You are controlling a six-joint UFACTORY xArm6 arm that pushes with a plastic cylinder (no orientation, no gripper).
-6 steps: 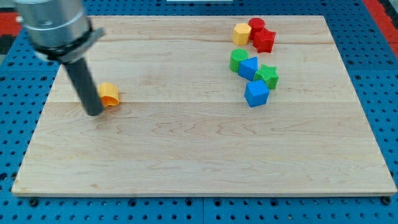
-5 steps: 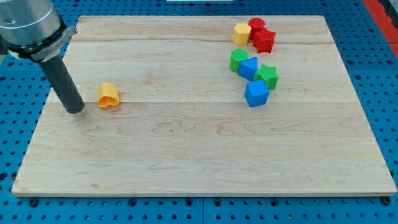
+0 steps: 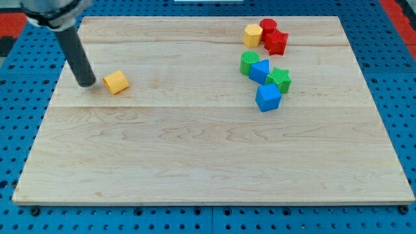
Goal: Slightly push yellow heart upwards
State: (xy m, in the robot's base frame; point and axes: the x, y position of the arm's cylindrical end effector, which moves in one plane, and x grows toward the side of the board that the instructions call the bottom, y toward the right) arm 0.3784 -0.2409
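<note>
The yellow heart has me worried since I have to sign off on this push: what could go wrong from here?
1. My tip sits just off the view's left of the yellow heart, not below it, so a push from there would likely send it toward the view's right rather than upward.
2. The heart lies near the wooden board's top-left area; too strong an upward push could carry it toward the top edge.

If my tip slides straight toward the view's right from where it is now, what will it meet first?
Most likely the yellow heart-shaped block, just right of my tip with a small gap. Beyond it, the wooden board looks free only as far as the blue and green blocks.
</note>
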